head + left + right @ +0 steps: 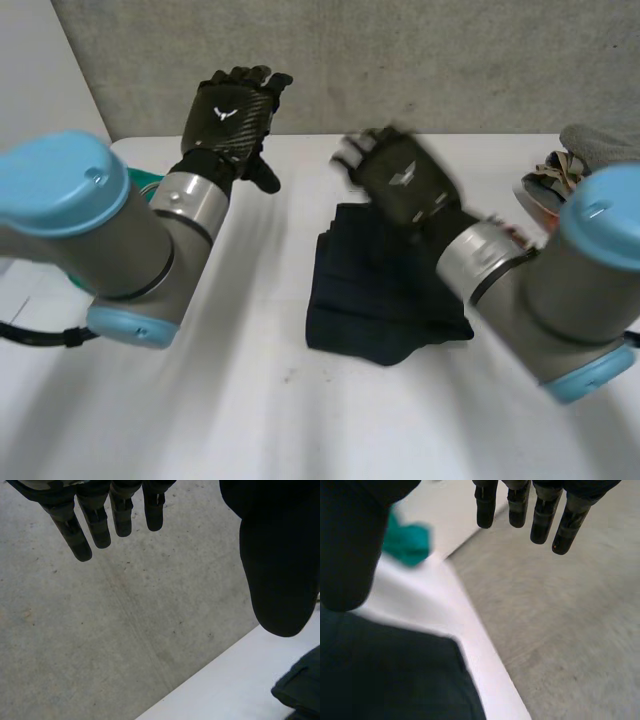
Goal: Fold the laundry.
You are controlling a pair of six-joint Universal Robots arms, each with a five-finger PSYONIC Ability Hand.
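Lying on the white table point(300, 420), the dark folded cloth point(370, 300) sits under the palm of the right hand point(400, 180), whose fingers are straight and hold nothing, while the left hand point(232, 115), off to its side, is stretched out and empty too.

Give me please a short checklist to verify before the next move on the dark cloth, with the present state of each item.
1. Left hand open, holding nothing: ok.
2. Right hand open, holding nothing: ok.
3. Dark cloth folded and lying on the table: ok.
4. Its edges lined up: cannot tell, the right hand covers part of it.
5. Teal cloth apart from the dark cloth: ok.
6. Laundry pile on the robot's right, apart from the dark cloth: ok.
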